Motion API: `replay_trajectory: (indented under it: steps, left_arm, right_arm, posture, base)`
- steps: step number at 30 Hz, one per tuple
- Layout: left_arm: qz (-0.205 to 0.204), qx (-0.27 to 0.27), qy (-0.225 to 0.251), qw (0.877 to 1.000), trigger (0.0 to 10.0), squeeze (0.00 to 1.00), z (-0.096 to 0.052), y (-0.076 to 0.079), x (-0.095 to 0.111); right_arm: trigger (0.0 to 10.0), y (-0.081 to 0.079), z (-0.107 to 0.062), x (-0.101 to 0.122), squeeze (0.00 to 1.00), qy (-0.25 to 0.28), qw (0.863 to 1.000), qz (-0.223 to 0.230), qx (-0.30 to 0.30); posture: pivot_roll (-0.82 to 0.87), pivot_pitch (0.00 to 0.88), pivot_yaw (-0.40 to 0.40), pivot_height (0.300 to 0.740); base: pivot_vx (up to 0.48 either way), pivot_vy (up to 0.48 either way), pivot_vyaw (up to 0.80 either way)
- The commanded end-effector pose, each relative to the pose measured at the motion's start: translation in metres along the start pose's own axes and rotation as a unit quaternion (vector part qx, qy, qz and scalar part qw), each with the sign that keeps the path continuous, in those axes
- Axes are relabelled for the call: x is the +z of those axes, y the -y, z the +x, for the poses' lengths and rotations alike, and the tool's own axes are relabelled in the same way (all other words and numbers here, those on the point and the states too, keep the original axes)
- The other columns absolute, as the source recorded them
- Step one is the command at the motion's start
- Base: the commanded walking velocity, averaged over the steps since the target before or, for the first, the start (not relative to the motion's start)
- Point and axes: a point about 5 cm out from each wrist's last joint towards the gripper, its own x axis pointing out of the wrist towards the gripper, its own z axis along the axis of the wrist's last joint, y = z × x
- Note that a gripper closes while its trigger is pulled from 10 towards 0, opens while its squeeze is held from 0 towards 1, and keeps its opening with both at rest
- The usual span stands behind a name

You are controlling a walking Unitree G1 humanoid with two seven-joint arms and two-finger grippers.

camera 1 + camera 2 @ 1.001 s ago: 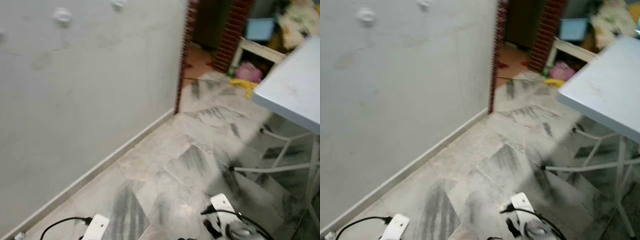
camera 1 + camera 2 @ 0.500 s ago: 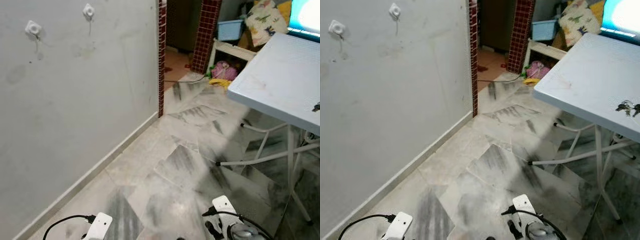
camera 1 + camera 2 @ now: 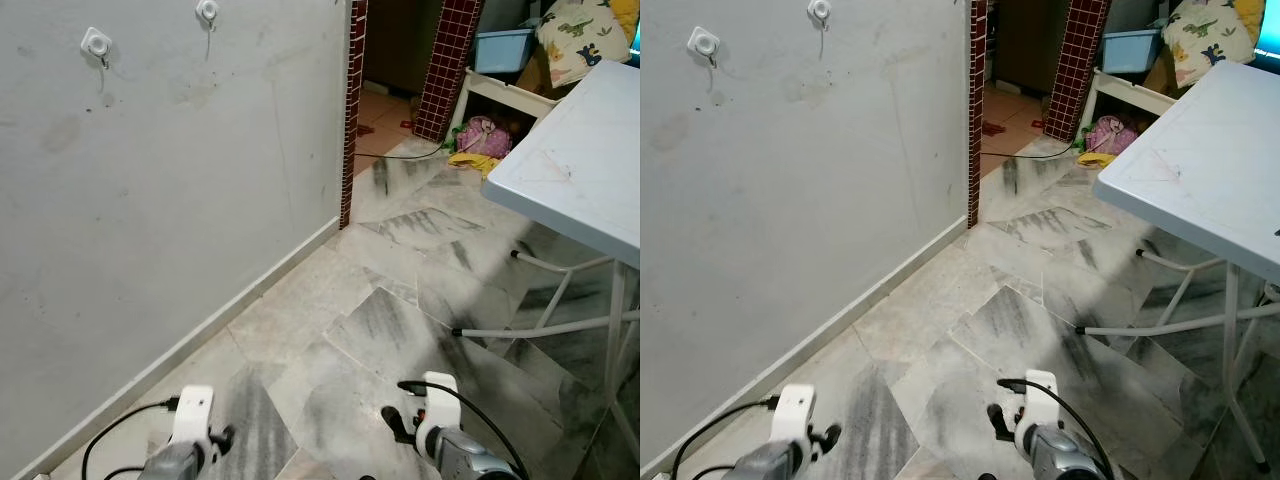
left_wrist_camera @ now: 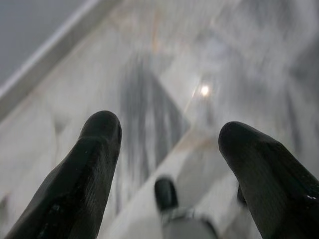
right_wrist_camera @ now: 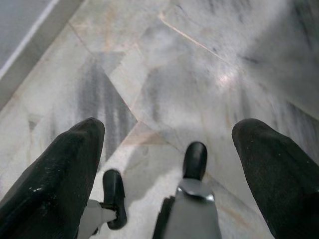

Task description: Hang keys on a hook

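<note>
Both arms hang low in front of the robot, pointing down at the marble floor. The left gripper has its two black fingers spread wide apart with nothing between them, and the right gripper is spread just as wide and holds nothing. High on the grey wall sit two white hooks, one near the wall's upper left and another beside it, closer to the doorway. A white table stands to the right. I cannot make out the keys.
</note>
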Motion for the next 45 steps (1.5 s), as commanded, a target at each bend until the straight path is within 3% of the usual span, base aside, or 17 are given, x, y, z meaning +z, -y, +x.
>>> replay_trajectory:
  steps: [1,10,15,19,24,31,35,39,41,45]
  left_arm:
    - [0.003,-0.004,0.014,1.000,10.0,0.00,0.001,0.001,0.007]
    - [0.044,-0.020,-0.005,0.999,10.0,0.00,0.000,0.011,-0.005]
    - [0.074,-0.041,0.029,0.996,10.0,0.00,0.000,0.013,0.005]
    - [0.037,-0.091,0.105,0.990,10.0,0.00,-0.002,0.010,0.032]
    - [0.008,-0.093,0.137,0.986,10.0,0.00,-0.010,0.002,0.032]
    - [0.036,-0.128,0.164,0.977,10.0,0.00,-0.021,0.022,0.028]
    - [0.008,-0.106,0.155,0.982,10.0,0.00,-0.017,0.025,0.026]
    - [-0.003,-0.118,0.163,0.980,10.0,0.00,-0.014,0.034,0.034]
    - [-0.004,-0.113,0.161,0.980,10.0,0.00,-0.012,0.037,0.039]
    - [-0.004,-0.110,0.164,0.980,10.0,0.00,-0.011,0.039,0.046]
  right_arm:
    - [10.0,-0.003,0.001,0.003,0.00,0.005,1.000,-0.017,0.003]
    - [10.0,0.006,-0.001,0.001,0.00,0.008,0.999,-0.044,-0.011]
    - [10.0,0.009,-0.002,0.018,0.00,0.042,0.997,-0.069,0.003]
    - [10.0,0.023,-0.006,0.049,0.00,0.099,0.994,-0.049,-0.001]
    - [10.0,0.029,-0.011,0.071,0.00,0.155,0.987,-0.042,0.004]
    - [10.0,0.030,-0.014,0.066,0.00,0.176,0.984,-0.008,0.014]
    - [10.0,0.023,-0.013,0.053,0.00,0.165,0.986,-0.006,0.023]
    - [10.0,0.013,-0.011,0.052,0.00,0.161,0.986,-0.017,0.048]
    - [10.0,0.010,-0.010,0.054,0.00,0.160,0.985,-0.034,0.050]
    - [10.0,0.009,-0.010,0.064,0.00,0.174,0.983,-0.026,0.044]
  posture:
    - [0.05,0.074,0.027,0.740]
    - [0.04,0.075,0.023,0.740]
    - [0.03,0.085,0.016,0.740]
    - [0.03,0.094,0.014,0.740]
    - [0.02,0.095,0.009,0.740]
    - [0.04,0.103,-0.017,0.740]
    - [0.03,0.095,-0.033,0.740]
    - [0.03,0.091,-0.027,0.740]
    - [0.03,0.089,-0.026,0.740]
    - [0.03,0.083,-0.023,0.740]
  base:
    - [0.000,0.000,0.00]
    - [0.000,0.000,0.00]
    - [0.000,0.000,0.00]
    - [0.000,0.000,0.00]
    - [0.000,0.000,0.00]
    - [0.000,0.000,-0.23]
    - [0.000,0.000,-0.77]
    - [0.000,0.000,-0.78]
    - [0.000,0.000,-0.80]
    - [0.000,0.000,-0.78]
